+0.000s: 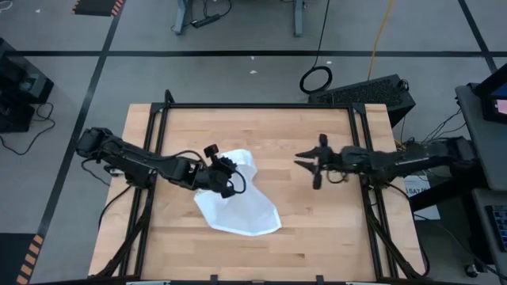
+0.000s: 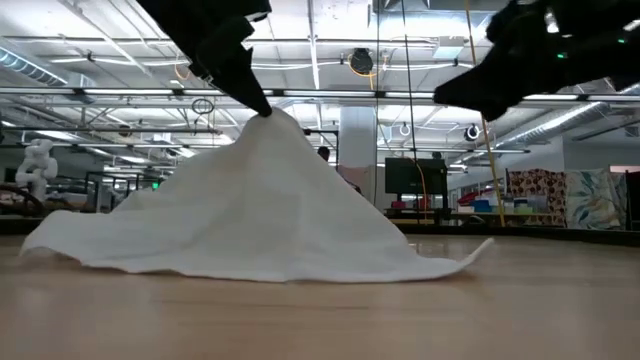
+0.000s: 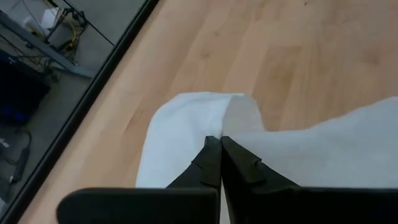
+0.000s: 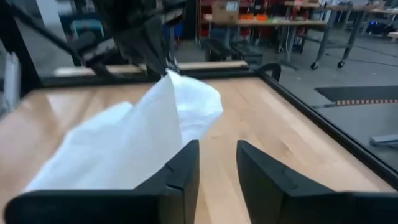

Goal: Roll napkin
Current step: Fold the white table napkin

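Note:
The white napkin (image 1: 238,202) lies on the wooden table, pulled up into a tent shape (image 2: 265,195) with its lower edges resting on the wood. My left gripper (image 1: 230,176) is shut on the napkin at its raised peak. My right gripper (image 1: 310,165) is open and empty, held above the table to the right of the napkin; its two fingers (image 4: 214,165) point toward the cloth. My left gripper pinches a raised bunch of the napkin (image 3: 214,134) between its two shut fingertips, coming from above and slanting down. The cloth hangs below the fingers like a tent (image 2: 268,118), drawn up at the peak, with its edges (image 2: 100,255) on the table.
A black metal frame (image 1: 261,106) runs round the tabletop. Bare wood lies near the front edge and between the napkin and my right gripper.

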